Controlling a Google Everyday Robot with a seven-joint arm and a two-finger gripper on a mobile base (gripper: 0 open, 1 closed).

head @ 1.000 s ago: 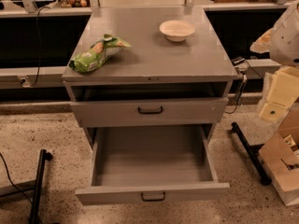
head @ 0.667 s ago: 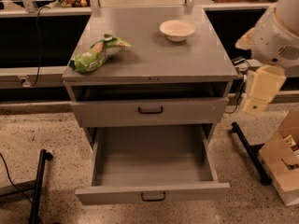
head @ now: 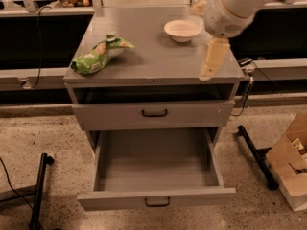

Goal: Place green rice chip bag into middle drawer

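The green rice chip bag (head: 100, 55) lies on the left side of the grey cabinet top (head: 153, 56), near its front left corner. The middle drawer (head: 156, 166) is pulled wide open below, its deep tray empty, with a small black bar handle on its front. My gripper (head: 212, 61) hangs from the pale arm (head: 235, 6) over the right front part of the cabinet top. It is well to the right of the bag, apart from it, and nothing shows in it.
A white bowl (head: 181, 30) sits at the back right of the cabinet top, just left of the arm. The upper drawer front (head: 153, 113) is closed. A cardboard box (head: 290, 169) and a black floor bar (head: 256, 157) stand at the right. A black stand leg (head: 38, 190) is at the left.
My arm has swung left from beside the cabinet's right side to over the right part of its top. The bag, bowl and drawers have not moved.
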